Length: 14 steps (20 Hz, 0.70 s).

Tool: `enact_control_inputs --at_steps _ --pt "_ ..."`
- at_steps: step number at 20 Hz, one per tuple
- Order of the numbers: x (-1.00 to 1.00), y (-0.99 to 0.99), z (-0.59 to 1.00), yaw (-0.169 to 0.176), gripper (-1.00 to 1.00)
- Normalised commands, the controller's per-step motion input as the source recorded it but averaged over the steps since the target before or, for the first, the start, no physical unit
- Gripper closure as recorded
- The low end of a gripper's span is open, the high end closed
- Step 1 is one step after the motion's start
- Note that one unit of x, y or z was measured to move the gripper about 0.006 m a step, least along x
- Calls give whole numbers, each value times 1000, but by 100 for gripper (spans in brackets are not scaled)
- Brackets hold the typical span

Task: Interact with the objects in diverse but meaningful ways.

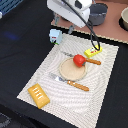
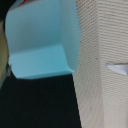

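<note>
We hang over the carton (image 1: 55, 35), which sits at the corner of the mat (image 1: 100, 80), half on the black cloth; in the wrist view the carton (image 2: 42, 42) takes up the upper left of the frame. Our gripper's fingers are wide open. Beyond the carton toward the mat's middle lie the plate (image 1: 71, 71), the red fruit (image 1: 78, 60) and the yellow packet (image 1: 92, 51), the fruit touching the plate's rim.
</note>
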Motion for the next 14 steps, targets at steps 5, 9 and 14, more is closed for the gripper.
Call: enact_control_inputs --at_steps 5,9,14 --pt "-1000 -74 -273 65 -100" --pt "-987 -113 -246 62 -100" --pt "-465 -431 -19 34 -100"
